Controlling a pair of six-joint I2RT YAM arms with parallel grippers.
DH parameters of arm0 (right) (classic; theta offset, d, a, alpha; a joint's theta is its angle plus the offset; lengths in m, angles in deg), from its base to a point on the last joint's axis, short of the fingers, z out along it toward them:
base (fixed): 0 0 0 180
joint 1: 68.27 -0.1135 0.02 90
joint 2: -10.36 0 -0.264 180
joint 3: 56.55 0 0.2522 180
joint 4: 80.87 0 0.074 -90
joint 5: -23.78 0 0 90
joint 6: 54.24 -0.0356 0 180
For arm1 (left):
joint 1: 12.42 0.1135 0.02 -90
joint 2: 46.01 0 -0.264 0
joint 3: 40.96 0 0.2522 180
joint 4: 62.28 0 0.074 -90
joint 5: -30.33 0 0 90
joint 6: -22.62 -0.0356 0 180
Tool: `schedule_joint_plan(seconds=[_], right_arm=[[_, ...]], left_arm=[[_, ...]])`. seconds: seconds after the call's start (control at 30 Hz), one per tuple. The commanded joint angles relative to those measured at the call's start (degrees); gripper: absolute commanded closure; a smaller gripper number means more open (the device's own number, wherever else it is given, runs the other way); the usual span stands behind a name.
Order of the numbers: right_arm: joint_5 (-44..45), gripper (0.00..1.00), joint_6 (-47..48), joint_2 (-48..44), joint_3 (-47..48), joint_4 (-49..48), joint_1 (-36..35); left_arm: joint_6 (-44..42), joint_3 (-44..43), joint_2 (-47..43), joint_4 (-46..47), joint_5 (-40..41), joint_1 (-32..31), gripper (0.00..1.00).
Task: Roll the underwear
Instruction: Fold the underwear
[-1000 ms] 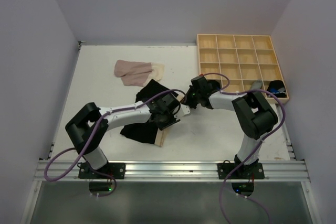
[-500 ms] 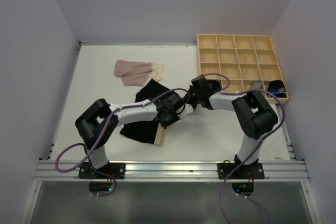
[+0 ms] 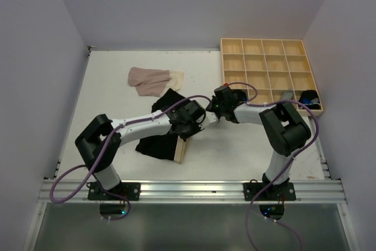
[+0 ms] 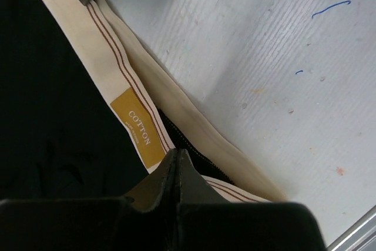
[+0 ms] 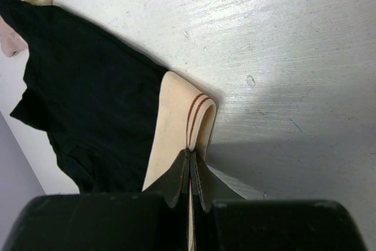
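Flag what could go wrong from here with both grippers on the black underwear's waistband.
1. The left gripper and right gripper each pinch only the edge of the beige waistband; the thin cloth may slip out mid-roll.
2. In the top view the two grippers sit nearly touching; rolling could knock them together.
3. The black underwear has a corner by the pale pink underwear; pulling might drag it.

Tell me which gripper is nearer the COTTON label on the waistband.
Left. The left gripper is shut on the waistband of the black underwear, right beside the COTTON label; the right gripper pinches the band's folded end, farther along.
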Motion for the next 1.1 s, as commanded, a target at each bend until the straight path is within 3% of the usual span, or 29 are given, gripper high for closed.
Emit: schedule_joint_plan(seconds=[0.0,0.53,0.57,0.6,0.67,0.7,0.8,0.9,1.0,1.03,1.07], right_arm=[[1.2,1.0,0.2,1.0,-1.6,1.5,0.1],[1.3,1.0,0.9,0.4,-0.8,2.6,0.1],[1.3,1.0,1.1,0.6,-0.4,2.7,0.1],[1.3,1.0,1.8,0.8,0.7,3.4,0.1],[1.0,1.0,2.6,1.6,2.8,4.4,0.0],[1.0,1.0,3.4,1.7,3.6,4.8,0.1],[-0.7,1.0,6.1,3.9,7.7,6.9,0.1],[-3.7,1.0,9.7,7.5,13.0,9.1,0.1],[-6.6,0.98,14.0,10.8,19.2,12.7,0.1],[-7.3,0.94,15.2,11.2,20.3,13.5,0.2],[-7.4,0.82,16.8,11.3,22.5,15.0,0.1]], left_arm=[[-0.5,-2.4,-3.7,-0.7,-1.8,-0.4,1.0],[-2.1,-1.3,4.5,3.0,-11.0,-0.5,0.99],[-2.4,-0.7,4.5,3.1,-11.2,-0.5,0.93],[-2.6,-0.2,3.9,3.5,-11.3,-0.5,0.79],[-3.5,1.6,-0.3,4.9,-11.2,-0.5,0.66],[-3.7,2.2,-2.4,5.4,-10.7,-0.5,0.46],[-5.3,4.4,-11.2,7.4,-9.5,0.1,0.16],[-5.7,5.1,-18.5,7.8,-13.1,3.6,0.0],[-6.5,4.2,-21.7,7.8,-19.9,11.9,0.0],[-8.0,3.6,-21.7,7.3,-22.9,16.5,0.0],[-8.6,2.0,-21.2,7.4,-23.8,18.8,0.0]])
